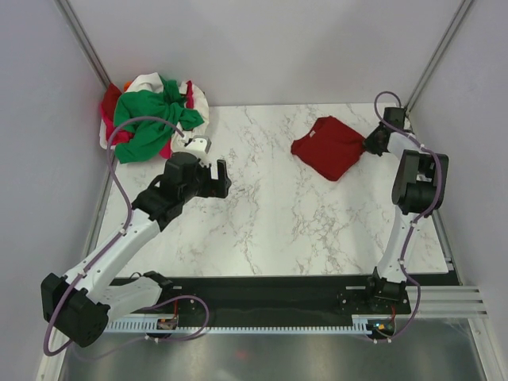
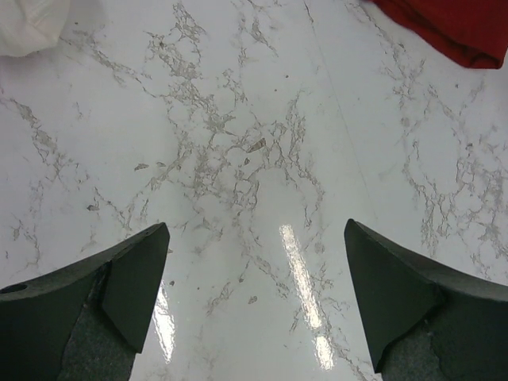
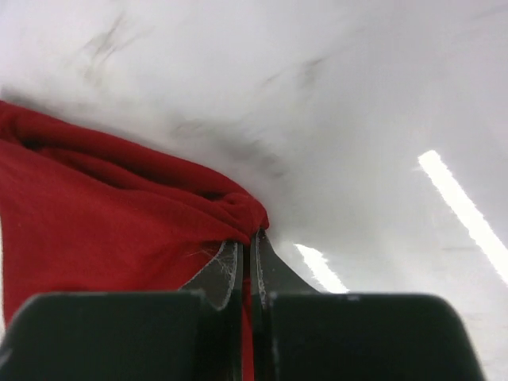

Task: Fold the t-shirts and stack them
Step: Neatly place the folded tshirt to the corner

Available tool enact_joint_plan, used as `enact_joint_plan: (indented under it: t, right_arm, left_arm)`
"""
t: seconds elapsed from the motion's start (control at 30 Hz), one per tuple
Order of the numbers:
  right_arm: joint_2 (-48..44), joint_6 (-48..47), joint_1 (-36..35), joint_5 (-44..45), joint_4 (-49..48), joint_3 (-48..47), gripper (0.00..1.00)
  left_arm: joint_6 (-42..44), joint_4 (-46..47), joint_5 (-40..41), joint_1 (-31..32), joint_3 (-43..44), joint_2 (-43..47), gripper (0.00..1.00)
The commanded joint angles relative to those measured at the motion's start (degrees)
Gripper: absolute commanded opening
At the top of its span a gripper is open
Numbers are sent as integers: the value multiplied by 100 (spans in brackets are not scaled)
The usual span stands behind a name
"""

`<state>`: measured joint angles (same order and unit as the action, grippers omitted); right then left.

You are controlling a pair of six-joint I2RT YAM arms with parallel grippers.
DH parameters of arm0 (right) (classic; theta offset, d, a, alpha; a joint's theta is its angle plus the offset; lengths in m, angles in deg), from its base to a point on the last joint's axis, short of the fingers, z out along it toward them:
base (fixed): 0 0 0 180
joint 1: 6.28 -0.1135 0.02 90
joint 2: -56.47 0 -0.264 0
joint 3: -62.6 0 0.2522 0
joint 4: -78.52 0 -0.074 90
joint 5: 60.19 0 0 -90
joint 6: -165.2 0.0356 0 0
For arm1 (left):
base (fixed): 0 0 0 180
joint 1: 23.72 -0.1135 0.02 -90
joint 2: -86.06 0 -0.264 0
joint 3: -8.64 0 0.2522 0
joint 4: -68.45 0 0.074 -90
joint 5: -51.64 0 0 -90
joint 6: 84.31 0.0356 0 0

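The dark red t-shirt (image 1: 329, 147) lies folded on the marble table at the back right, with a small white tag near its left edge. My right gripper (image 1: 370, 143) is shut on its right edge; in the right wrist view the cloth (image 3: 103, 238) bunches at my closed fingertips (image 3: 252, 236). A corner of the shirt shows in the left wrist view (image 2: 452, 28). My left gripper (image 2: 255, 238) is open and empty above bare table, left of centre (image 1: 218, 176). A bright green shirt (image 1: 147, 119), a white shirt (image 1: 194, 99) and a pinkish-red shirt (image 1: 109, 101) lie heaped at the back left corner.
The marble table (image 1: 278, 214) is enclosed by grey walls left, back and right. The heap fills the back left corner, just behind my left gripper. A white cloth edge (image 2: 32, 24) shows in the left wrist view. A black rail (image 1: 270, 298) runs along the near edge.
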<state>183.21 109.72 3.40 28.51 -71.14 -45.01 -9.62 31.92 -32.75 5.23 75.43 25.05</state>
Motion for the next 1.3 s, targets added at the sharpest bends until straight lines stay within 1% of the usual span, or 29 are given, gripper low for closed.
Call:
enact_joint_plan:
  t: [0.0,0.03,0.07,0.1,0.17,0.23,0.4,0.47,0.53,0.57,0.63,0.67,0.7,0.8,0.83,0.9,0.93,0.97,1.0,1.03,1.17,1.27]
  right_arm:
    - [-122,634,701,1174,127,216,0]
    - [-210,722,781,1463,48,391,0]
    - [-402,783,860,1527,-66,767,0]
    - [-465,810,983,1528,-345,919,0]
    - [-422,811,1072,1405,-480,1035,0]
    - [-212,574,1098,1151,-489,799,0]
    - [588,99,1133,185,-252,-344,1]
    - [903,-68,1160,-376,-243,-825,7]
    - [1150,-243,1186,-703,-234,-1100,13]
    - [1230,-288,1186,-862,-234,-1327,19]
    - [1335,-323,1213,-959,-278,-1461,27]
    - [1406,-306,1221,-977,-295,-1522,29]
    - [1432,-271,1239,-1003,-287,-1523,29]
    - [1267,-236,1248,-759,-365,-1173,28]
    - [1187,-244,1256,-523,-401,-1023,29]
    - [915,-270,1256,-293,-419,-689,32]
    - [810,-271,1248,21,-392,-566,33]
    - [565,-253,1248,164,-366,-321,39]
    - [441,-244,1265,418,-331,-188,40]
    - [213,-236,1274,759,-322,31,40]
    - [-166,-227,1353,1333,-260,374,38]
    - [-246,-183,1450,1439,-199,472,36]
  left_arm:
    - [142,70,-33,-21,40,-7,99]
    - [142,70,-33,-21,31,-16,99]
    - [134,70,-33,-21,31,-25,99]
    - [134,70,-51,-21,40,-25,99]
    - [125,70,-121,-21,49,-60,99]
    - [107,79,-165,-21,66,-95,99]
    - [81,62,-244,-21,58,-86,99]
    - [63,79,-279,-21,40,-77,99]
    - [55,70,-314,-21,40,-103,98]
    - [46,62,-349,-12,40,-121,98]
    - [28,70,-385,-12,40,-139,98]
    - [28,70,-446,-12,49,-156,98]
    - [19,70,-455,-12,58,-156,98]
    - [11,70,-517,-12,75,-183,97]
    - [11,70,-525,-12,84,-192,97]
    - [11,79,-534,-12,75,-165,97]
    - [2,70,-534,-12,75,-139,97]
    - [2,62,-534,-12,75,-139,97]
    - [2,62,-534,-12,75,-130,97]
    - [2,70,-534,-12,75,-121,97]
    - [2,70,-525,-12,75,-95,97]
    - [2,70,-525,-12,84,-69,97]
